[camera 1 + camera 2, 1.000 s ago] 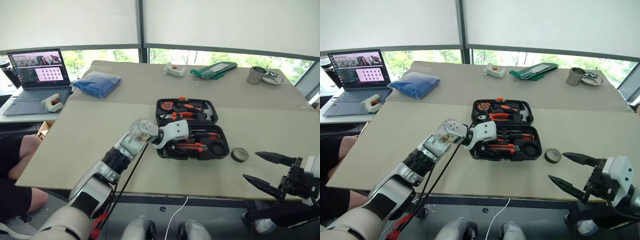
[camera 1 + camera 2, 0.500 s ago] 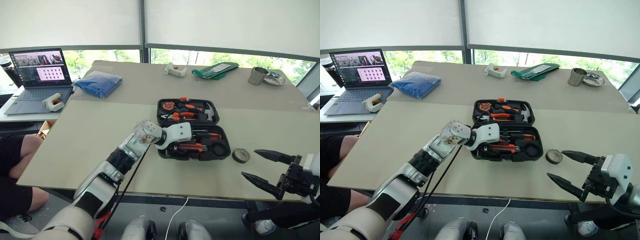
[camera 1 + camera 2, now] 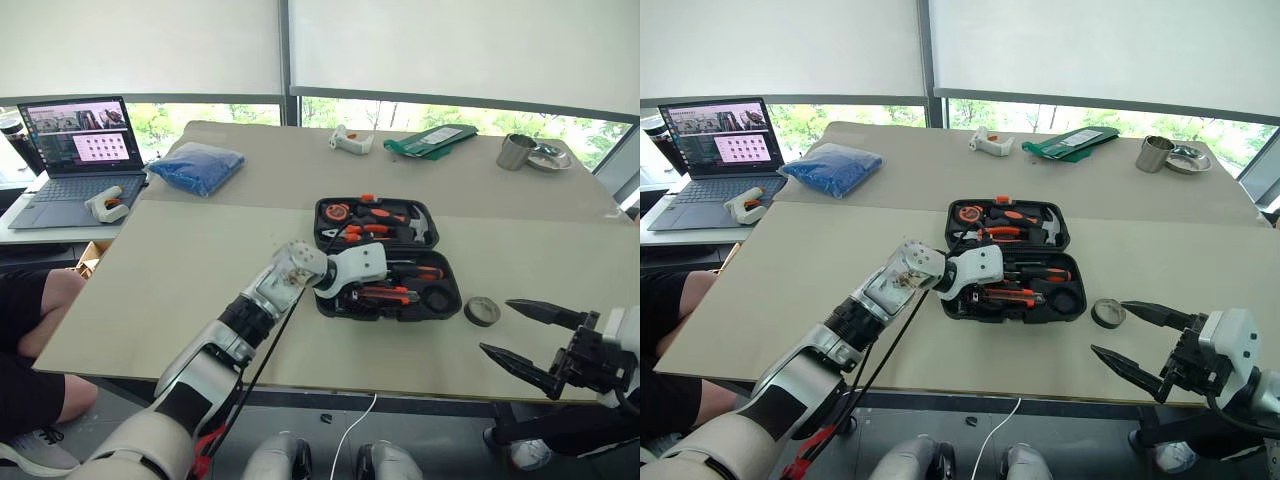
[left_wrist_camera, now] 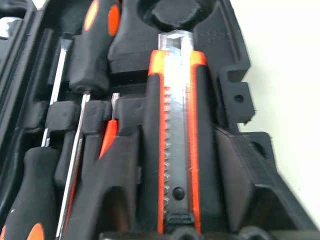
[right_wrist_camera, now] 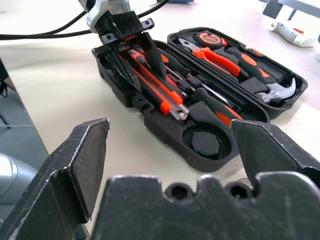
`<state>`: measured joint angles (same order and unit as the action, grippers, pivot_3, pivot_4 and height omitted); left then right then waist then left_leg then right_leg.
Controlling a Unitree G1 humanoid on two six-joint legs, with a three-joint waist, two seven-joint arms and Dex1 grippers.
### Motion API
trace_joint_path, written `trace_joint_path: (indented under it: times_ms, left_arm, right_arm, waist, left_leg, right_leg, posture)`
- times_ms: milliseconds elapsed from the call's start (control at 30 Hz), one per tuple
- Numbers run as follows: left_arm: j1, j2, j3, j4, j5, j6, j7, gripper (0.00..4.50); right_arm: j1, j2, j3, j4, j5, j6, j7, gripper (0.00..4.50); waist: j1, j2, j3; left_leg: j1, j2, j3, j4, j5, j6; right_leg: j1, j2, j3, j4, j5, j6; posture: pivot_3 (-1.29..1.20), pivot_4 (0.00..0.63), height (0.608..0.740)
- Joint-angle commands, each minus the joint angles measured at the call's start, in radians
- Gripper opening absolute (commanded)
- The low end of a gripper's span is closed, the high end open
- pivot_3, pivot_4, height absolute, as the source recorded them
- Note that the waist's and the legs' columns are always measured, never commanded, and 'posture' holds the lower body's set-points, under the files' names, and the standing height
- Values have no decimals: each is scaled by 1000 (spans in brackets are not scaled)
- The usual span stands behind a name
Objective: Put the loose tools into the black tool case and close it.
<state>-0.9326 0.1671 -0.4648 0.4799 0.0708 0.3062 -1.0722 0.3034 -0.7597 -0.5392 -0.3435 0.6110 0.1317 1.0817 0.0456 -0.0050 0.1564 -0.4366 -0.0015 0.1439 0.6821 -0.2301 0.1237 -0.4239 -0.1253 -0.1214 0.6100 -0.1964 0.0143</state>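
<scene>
Left gripper jaws straddle the knife, parted around it as it lies in the case. Lift your fingers straight off without dragging it. Right gripper gapes wide; the tape roll lies just beside it.

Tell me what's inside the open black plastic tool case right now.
The black plastic tool case holds an orange-black utility knife, screwdrivers, and pliers in its lid. The round recess is empty. The left hand covers the case's near-left end.
</scene>
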Motion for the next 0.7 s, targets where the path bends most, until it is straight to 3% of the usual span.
trace_joint_path:
  times_ms: [33,267,300,367,600,700]
  left_arm:
    - [-1,-55,49,4,-67,-77,-15,3989]
    - [-22,-50,208,48,-177,-183,-29,3989]
    - [-13,-32,219,45,-189,-195,-49,3462]
    - [9,-5,226,41,-194,-236,-72,2969]
    - [107,52,216,-4,-196,-264,-114,219]
    - [141,38,191,-23,-184,-245,-99,45]
  right_arm:
    - [-31,-10,-3,-5,5,0,-8,4500]
    - [-75,-20,8,37,-4,-6,2,4500]
    - [-79,-18,12,41,-6,-8,1,4500]
    - [-86,-14,20,44,-9,-11,-4,4500]
    - [-95,-7,32,45,-22,-25,-16,4500]
    - [-95,-13,31,54,-28,-31,-10,4500]
  waist:
    - [1,0,0]
    - [-6,0,0]
    - [-8,0,0]
    - [-11,0,0]
    - [-3,1,0]
    - [-3,1,0]
  left_leg:
    - [0,0,0,0,2,-3]
    - [-2,-1,0,2,2,-3]
    - [-1,-1,0,2,2,-3]
    - [-1,0,0,2,3,-4]
    - [-1,0,0,3,3,-5]
    - [-1,-1,0,3,3,-4]
  right_leg:
    - [0,0,0,0,0,0]
    - [0,0,0,0,1,-1]
    - [0,0,0,1,1,-1]
    - [0,1,0,1,2,-2]
    - [0,0,-1,1,2,-3]
    - [0,-1,-1,1,3,-2]
  posture:
    - [0,150,740]
    - [0,150,740]
    - [0,150,740]
    - [0,150,740]
    - [0,150,740]
    - [0,150,740]
